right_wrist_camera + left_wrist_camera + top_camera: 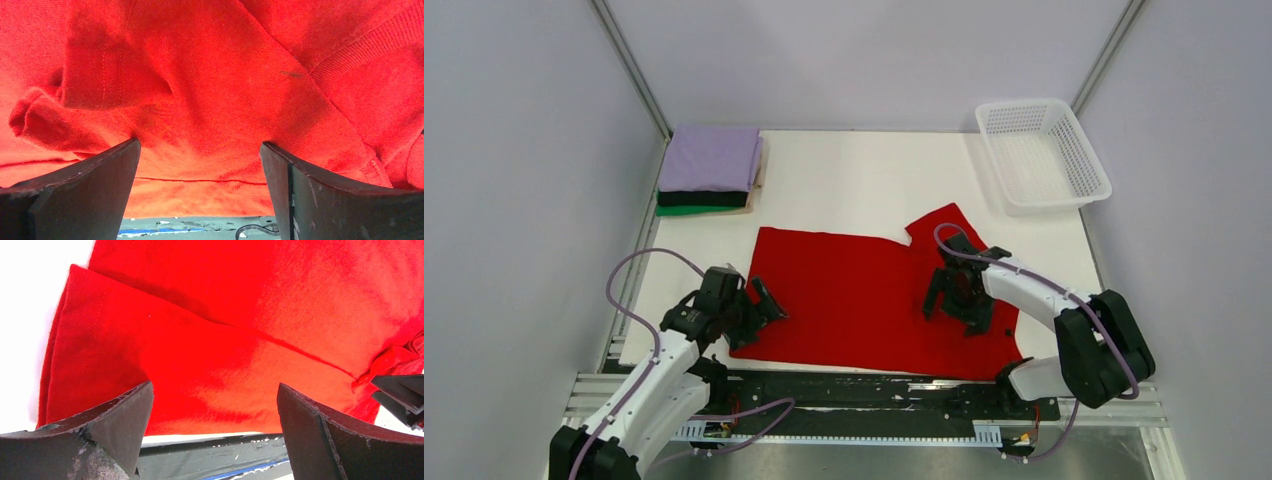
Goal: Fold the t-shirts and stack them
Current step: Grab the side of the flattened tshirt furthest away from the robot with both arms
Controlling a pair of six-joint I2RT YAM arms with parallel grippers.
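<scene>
- The two robot arms sit closest, at the near edge: the left arm by the near left corner and the right arm by the near right corner
- The white table is the biggest thing, and everything else lies on it
- The red t-shirt lies spread flat along the near edge, from left of the middle over to the right side
- One sleeve sticks out toward the far edge
- In the left wrist view, its left side is folded over and makes a long slanted line
- The white basket sits at the far right corner, well apart from the red t-shirt
- A pile of folded t-shirts sits at the far left corner: the lavender t-shirt on top, the black t-shirt under it, then the green t-shirt, and a beige one at the bottom
- The left gripper is over the left near edge of the red t-shirt, with its fingers spread wide and nothing in them
- The right gripper is over the right part of the red t-shirt, close to the ribbed collar, also spread wide and holding nothing
- I cannot tell if its tips touch the cloth
</scene>
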